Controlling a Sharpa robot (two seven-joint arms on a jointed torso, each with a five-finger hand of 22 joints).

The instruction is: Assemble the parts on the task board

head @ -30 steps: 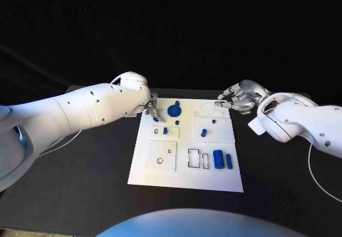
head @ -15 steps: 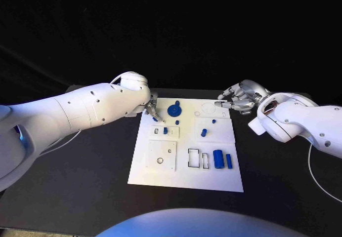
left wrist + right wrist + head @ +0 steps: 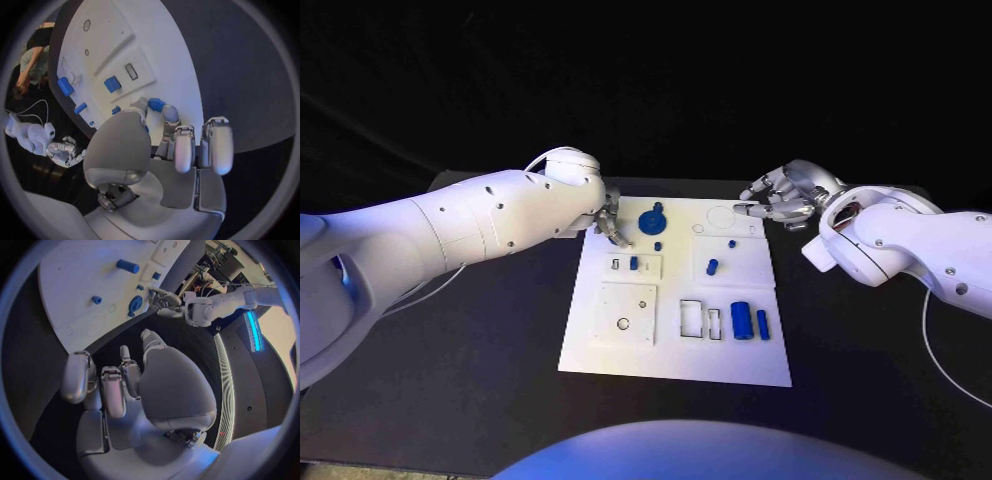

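The left hand (image 3: 612, 226) sits at the far left corner of the white board (image 3: 678, 365), and in the left wrist view its fingertips (image 3: 170, 114) pinch a small blue piece (image 3: 156, 104) just above the board's surface; so the step in hand looks like carrying this piece to its seat; close beside it stands a round blue part (image 3: 656, 219), with a small blue peg (image 3: 635, 264) in a slot nearer the robot; the next move, by my reading, calls for lining the pinched piece over its hole or slot and lowering it straight, without knocking the round part; the right hand (image 3: 783, 203) hovers at the board's far right corner, fingers curled in, holding nothing; further toward the near edge lie a blue peg (image 3: 713, 267) and two longer blue blocks (image 3: 750, 322), apparently waiting their turn on the white board
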